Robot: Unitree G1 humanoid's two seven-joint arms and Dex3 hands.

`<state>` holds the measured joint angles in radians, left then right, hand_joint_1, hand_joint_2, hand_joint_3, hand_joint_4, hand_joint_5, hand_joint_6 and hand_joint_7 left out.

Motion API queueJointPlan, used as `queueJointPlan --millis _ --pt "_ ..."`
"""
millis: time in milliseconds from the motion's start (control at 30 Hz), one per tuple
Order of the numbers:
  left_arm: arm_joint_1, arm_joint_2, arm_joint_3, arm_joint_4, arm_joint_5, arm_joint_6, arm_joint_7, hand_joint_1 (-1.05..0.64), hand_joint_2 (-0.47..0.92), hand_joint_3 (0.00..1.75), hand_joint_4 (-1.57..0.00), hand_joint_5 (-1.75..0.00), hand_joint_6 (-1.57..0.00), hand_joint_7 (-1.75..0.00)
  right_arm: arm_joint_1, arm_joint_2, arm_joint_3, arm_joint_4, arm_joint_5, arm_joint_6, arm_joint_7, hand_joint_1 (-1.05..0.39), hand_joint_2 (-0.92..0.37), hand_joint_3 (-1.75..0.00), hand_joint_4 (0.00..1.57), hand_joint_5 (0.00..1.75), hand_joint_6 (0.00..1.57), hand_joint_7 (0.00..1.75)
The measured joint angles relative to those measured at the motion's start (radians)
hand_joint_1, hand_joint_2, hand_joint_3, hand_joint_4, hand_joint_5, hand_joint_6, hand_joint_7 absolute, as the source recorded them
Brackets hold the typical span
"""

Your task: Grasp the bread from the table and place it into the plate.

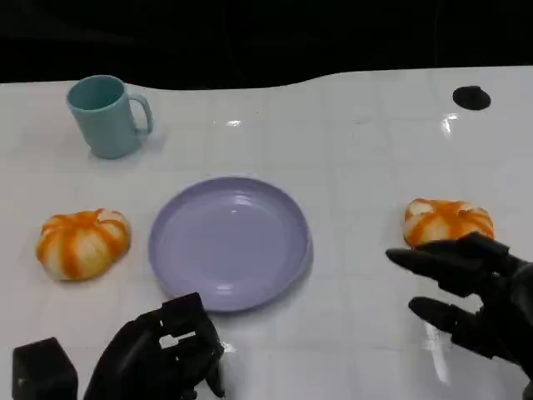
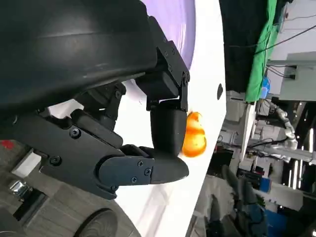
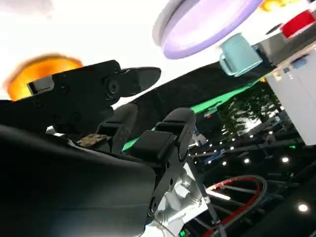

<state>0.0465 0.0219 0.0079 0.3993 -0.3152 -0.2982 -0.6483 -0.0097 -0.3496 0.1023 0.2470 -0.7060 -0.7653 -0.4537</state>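
Two orange-and-white striped bread rolls lie on the white table: one at the left point(image 1: 83, 242), one at the right point(image 1: 447, 222). A lavender plate point(image 1: 230, 242) sits between them, nothing in it. My right hand point(image 1: 475, 292) hovers just in front of the right bread, fingers spread and holding nothing; the right wrist view shows that bread point(image 3: 42, 71) beyond the fingers point(image 3: 133, 81). My left hand point(image 1: 162, 354) hovers in front of the plate, fingers curled in on nothing. The left wrist view shows the plate point(image 2: 175, 19) and the right bread point(image 2: 194, 136).
A teal mug point(image 1: 107, 115) stands at the back left. A small black disc point(image 1: 471, 97) lies at the back right near the table's far edge. The black block point(image 1: 43, 371) at the near left corner is part of my left hand.
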Motion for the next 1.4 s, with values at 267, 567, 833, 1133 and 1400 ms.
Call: queueJointPlan --millis 267,567,833,1133,1400 --pt "-0.005 -0.001 0.0 0.018 0.0 -0.011 -0.001 -0.61 0.76 0.5 -0.79 -1.75 -0.74 -1.46 0.007 -0.043 -0.018 -0.114 -0.042 0.163 0.064 -0.49 -0.92 -0.04 0.09 0.3 0.36 0.0" --pt "-0.013 -0.002 0.0 0.025 0.0 -0.022 -0.001 -0.6 0.76 0.5 -0.78 -1.75 -0.74 -1.46 0.022 -0.082 -0.046 -0.295 -0.08 0.431 0.251 -0.55 -0.87 0.0 0.02 0.32 0.28 0.01" --pt "-0.014 -0.002 0.0 0.026 0.0 -0.022 -0.001 -0.6 0.76 0.52 -0.78 -1.75 -0.73 -1.47 -0.017 -0.099 -0.029 -0.306 -0.084 0.545 0.375 -0.56 -0.86 0.0 0.01 0.37 0.29 0.01" --pt "-0.015 -0.004 0.0 0.026 0.0 -0.023 -0.001 -0.6 0.75 0.53 -0.78 -1.75 -0.73 -1.47 -0.132 -0.121 0.033 -0.187 -0.103 0.604 0.416 -0.55 -0.86 0.0 0.04 0.39 0.29 0.01" --pt "-0.015 -0.005 0.0 0.026 0.0 -0.022 0.0 -0.6 0.74 0.52 -0.78 -1.75 -0.73 -1.47 -0.237 -0.121 0.103 -0.095 -0.111 0.633 0.434 -0.49 -0.8 0.0 0.07 0.37 0.29 0.0"
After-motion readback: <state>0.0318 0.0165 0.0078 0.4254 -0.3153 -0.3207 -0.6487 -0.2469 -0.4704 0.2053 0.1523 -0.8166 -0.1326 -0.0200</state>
